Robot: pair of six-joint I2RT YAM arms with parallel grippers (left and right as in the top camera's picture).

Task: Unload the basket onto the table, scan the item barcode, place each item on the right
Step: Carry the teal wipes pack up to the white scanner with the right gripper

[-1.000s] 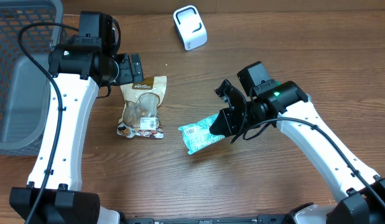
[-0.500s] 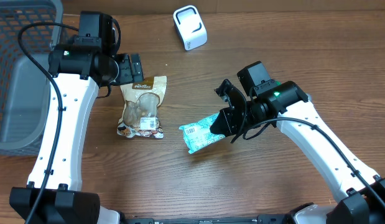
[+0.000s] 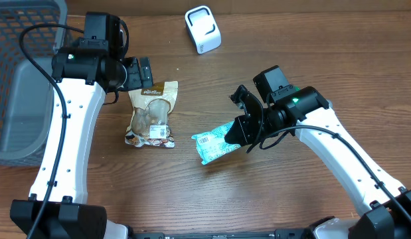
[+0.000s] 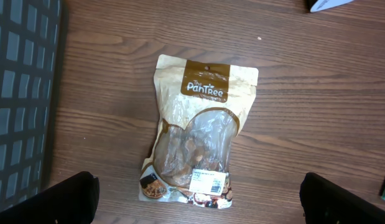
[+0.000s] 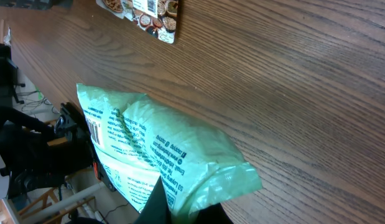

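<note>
Jaws of the right gripper [image 3: 237,135] are pinched shut on one end of a green packet [image 3: 215,143], and the rest of the packet sticks out toward the middle of the table [image 3: 305,46]. From overhead, the packet sits at a slant, printed side up, with a small barcode [image 3: 205,139] near its free end. The right wrist view shows the same packet [image 5: 156,155] close up. It is crinkled, with dark blue print along its face, the barcode [image 5: 94,131] at its far edge, and the dark fingers [image 5: 156,205] gripping it at the bottom of the frame. Whether its free end rests on the wood or hangs just above it cannot be told.

The left gripper [image 3: 140,72] is spread wide and holds nothing. It hovers at the top edge of a brown snack pouch [image 3: 151,114] that lies flat on the table. In the left wrist view, the two fingers [image 4: 71,198] sit far apart in the bottom corners. The pouch [image 4: 198,140] lies between them, with a clear window and a white label [image 4: 209,182] near its lower end.

A white scanner [image 3: 202,29] stands near the far edge of the table, well apart from the green packet and the pouch. A grey basket [image 3: 19,86] sits at the left edge, beside the left arm.
</note>
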